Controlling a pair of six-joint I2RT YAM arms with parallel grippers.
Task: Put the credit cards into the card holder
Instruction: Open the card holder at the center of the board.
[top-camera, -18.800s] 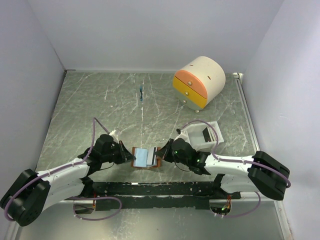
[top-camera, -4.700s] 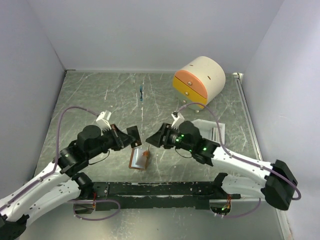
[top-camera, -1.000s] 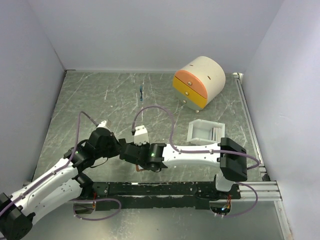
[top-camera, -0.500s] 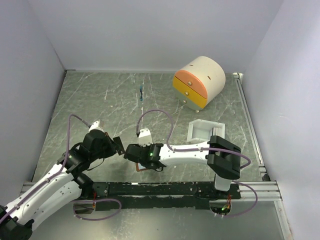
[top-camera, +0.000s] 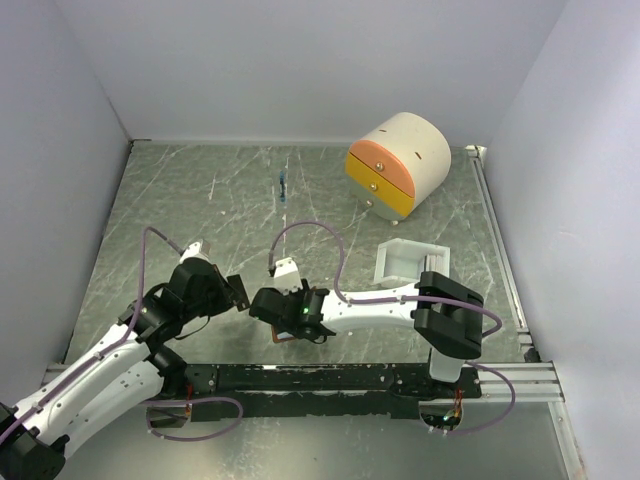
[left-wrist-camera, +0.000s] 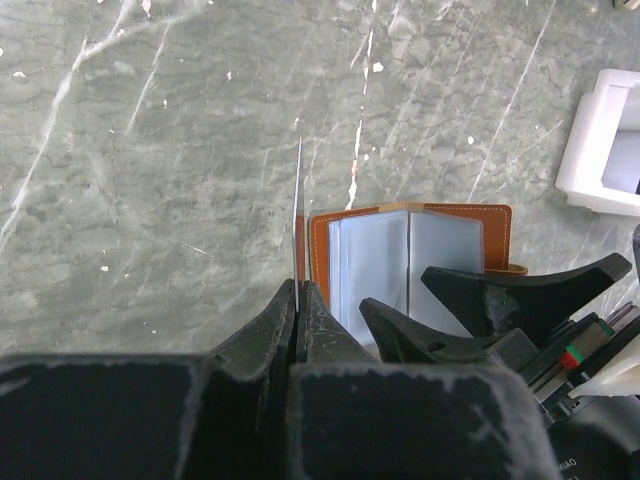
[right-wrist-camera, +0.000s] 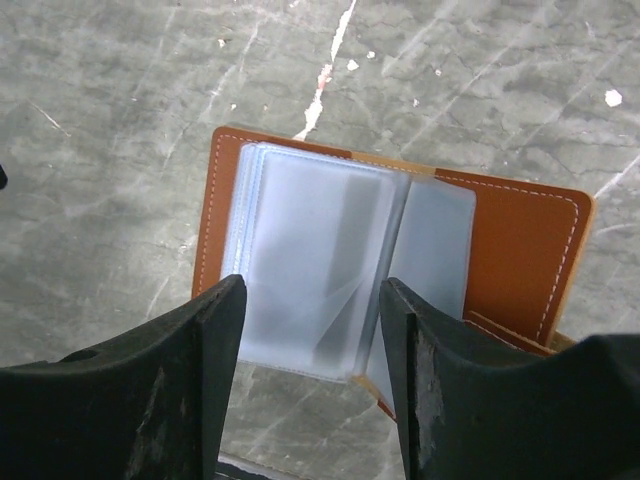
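The card holder (right-wrist-camera: 520, 250) lies open on the table, brown leather with pale blue-grey pockets (right-wrist-camera: 320, 260) fanned up; it also shows in the left wrist view (left-wrist-camera: 400, 250) and as a brown edge (top-camera: 285, 337) from above. My right gripper (right-wrist-camera: 310, 380) hovers open just above its near edge, nothing between the fingers (right-wrist-camera: 190, 380). My left gripper (left-wrist-camera: 298, 292) is shut on a credit card (left-wrist-camera: 298, 205), held upright and seen edge-on, just left of the holder's left edge. From above, the left gripper (top-camera: 238, 292) sits close beside the right gripper (top-camera: 272, 312).
A white tray (top-camera: 408, 262) stands right of the holder, also in the left wrist view (left-wrist-camera: 605, 140). The cream-and-orange drawer box (top-camera: 398, 165) is at the back right. A small blue object (top-camera: 284, 186) lies at the back middle. The right arm stretches across the near table.
The right gripper's jaws have spread wider over the card holder. The left gripper drew back a little to the left with the card still in it.
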